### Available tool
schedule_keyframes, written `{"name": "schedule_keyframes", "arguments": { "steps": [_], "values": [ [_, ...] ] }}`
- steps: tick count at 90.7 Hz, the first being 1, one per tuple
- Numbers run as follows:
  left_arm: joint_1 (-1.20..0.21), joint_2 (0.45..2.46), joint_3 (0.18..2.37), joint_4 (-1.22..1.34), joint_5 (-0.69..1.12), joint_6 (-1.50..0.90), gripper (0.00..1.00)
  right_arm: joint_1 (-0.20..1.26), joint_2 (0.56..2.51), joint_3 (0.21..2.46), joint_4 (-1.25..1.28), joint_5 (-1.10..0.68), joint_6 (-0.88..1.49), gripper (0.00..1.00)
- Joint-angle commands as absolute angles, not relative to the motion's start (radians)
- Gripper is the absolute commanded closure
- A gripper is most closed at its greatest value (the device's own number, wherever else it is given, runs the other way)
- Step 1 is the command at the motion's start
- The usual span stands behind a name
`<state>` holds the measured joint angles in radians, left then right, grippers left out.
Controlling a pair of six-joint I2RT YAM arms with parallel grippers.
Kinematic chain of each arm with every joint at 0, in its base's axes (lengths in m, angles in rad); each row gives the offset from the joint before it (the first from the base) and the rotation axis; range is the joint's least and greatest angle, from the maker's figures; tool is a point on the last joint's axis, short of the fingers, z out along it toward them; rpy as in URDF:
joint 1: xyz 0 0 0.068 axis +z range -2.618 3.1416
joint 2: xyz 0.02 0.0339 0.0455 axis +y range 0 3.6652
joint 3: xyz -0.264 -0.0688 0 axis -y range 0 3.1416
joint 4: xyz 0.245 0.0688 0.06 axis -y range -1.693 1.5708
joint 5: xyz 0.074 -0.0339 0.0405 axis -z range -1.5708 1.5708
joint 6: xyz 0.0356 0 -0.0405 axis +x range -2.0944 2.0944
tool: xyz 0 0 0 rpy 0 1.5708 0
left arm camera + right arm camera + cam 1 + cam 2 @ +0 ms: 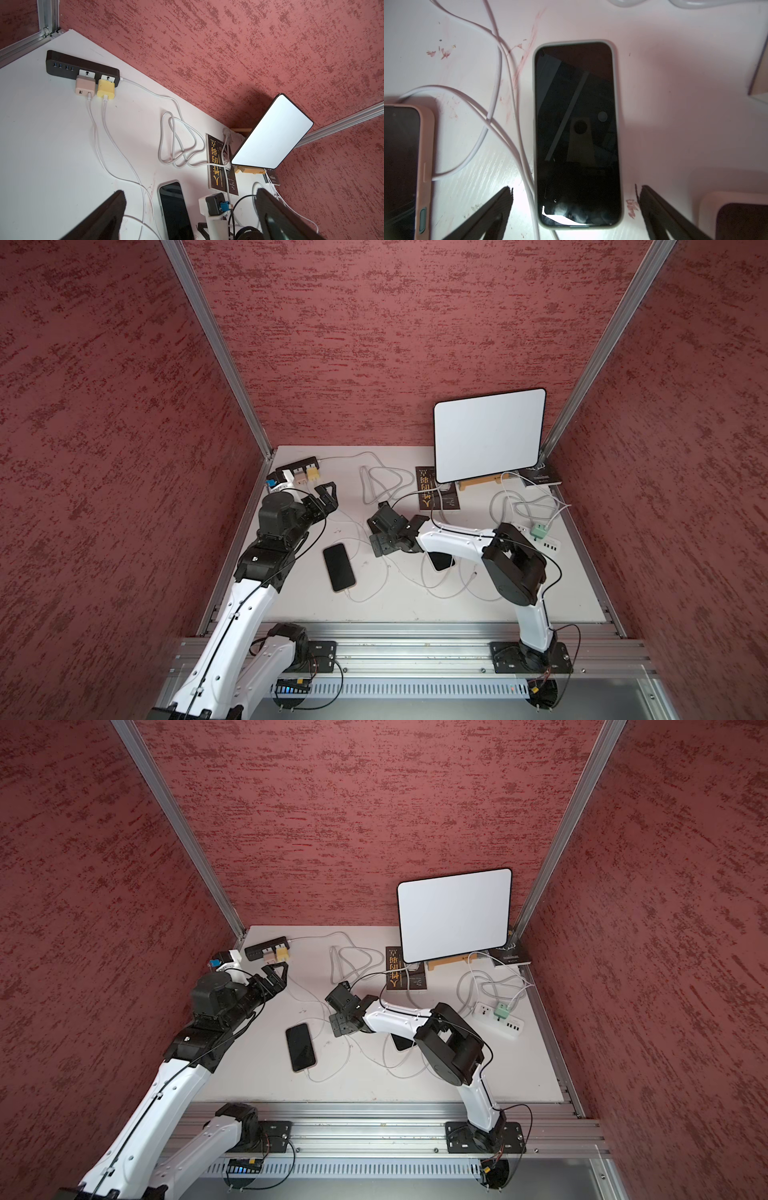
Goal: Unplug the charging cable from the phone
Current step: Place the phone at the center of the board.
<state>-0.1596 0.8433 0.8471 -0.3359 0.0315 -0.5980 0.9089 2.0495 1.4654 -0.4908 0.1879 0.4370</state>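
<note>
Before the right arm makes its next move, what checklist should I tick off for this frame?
1. Right tool open: ok. Its fingers stand on either side of the grey-cased phone in the wrist view.
2. Left tool open and empty: ok.
3. Grey-cased phone flat, screen up, on the table: ok.
4. Plug at that phone's port visible: cannot tell. That end sits at the picture's edge.
5. White cable clear of the fingers: not ok. It runs between one finger and the phone.

text | black book (216, 166) — gold Chinese title, "人" legible | rest — unreadable
</note>
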Motion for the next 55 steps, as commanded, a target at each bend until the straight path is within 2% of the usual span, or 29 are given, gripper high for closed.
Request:
{"name": "schedule_keyframes", "arguments": {
  "steps": [1, 15, 30, 55],
  "values": [
    [-0.152, 0.841, 0.858, -0.404, -0.007, -0.608, 0.0, 0.916, 1.997, 1.489, -0.525, 0.211, 0.435, 0.01],
    [-0.185, 0.872, 0.894, -0.552, -0.062, -0.647, 0.0, 0.914, 1.947, 1.513, -0.59, 0.197, 0.444, 0.01],
    [-0.381, 0.901, 0.928, -0.694, -0.228, -0.664, 0.0, 0.912, 1.905, 1.549, -0.659, 0.204, 0.447, 0.01],
    [-0.579, 1.029, 0.887, -0.815, -0.329, -0.785, 0.0, 0.885, 1.828, 1.559, -0.694, 0.216, 0.416, 0.01]
  ]
}}
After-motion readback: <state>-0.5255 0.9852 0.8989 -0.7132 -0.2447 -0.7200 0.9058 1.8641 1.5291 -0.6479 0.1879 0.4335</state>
